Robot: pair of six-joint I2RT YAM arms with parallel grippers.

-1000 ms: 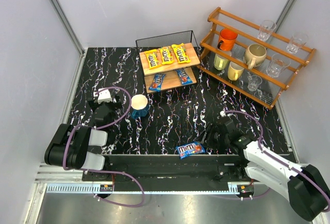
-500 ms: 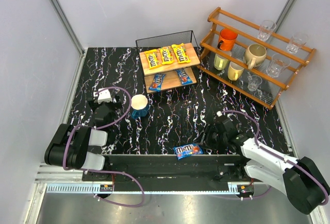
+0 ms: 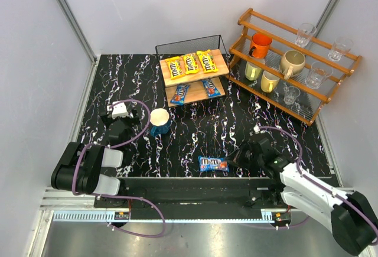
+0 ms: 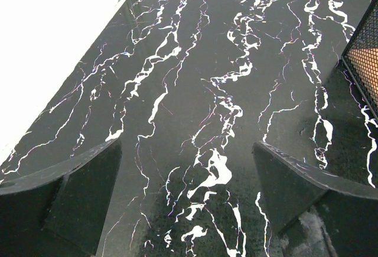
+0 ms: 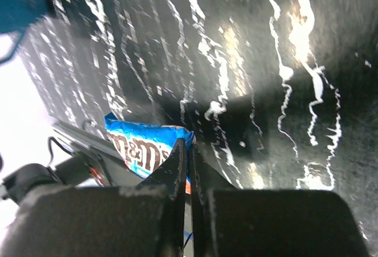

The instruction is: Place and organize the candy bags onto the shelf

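A blue candy bag (image 3: 213, 163) lies at the table's near edge, and my right gripper (image 3: 231, 163) is shut on its right end. The right wrist view shows the same bag (image 5: 144, 145) pinched at its corner between the closed fingers of that gripper (image 5: 188, 145). On the shelf (image 3: 195, 77), three yellow bags (image 3: 190, 63) lie side by side on the top board. Two blue bags (image 3: 180, 93) lie on the lower board. My left gripper (image 4: 186, 150) stands open over bare table, left of the shelf's wire frame (image 4: 363, 50).
A blue mug (image 3: 159, 121) with a white inside stands between the left arm and the shelf. An orange-brown slatted rack (image 3: 295, 62) with mugs and glasses fills the back right. White walls close in the table on three sides.
The right gripper has shut on the end of the blue bag. The bag has shifted a little left and away from the table's near edge. The left arm has not moved.
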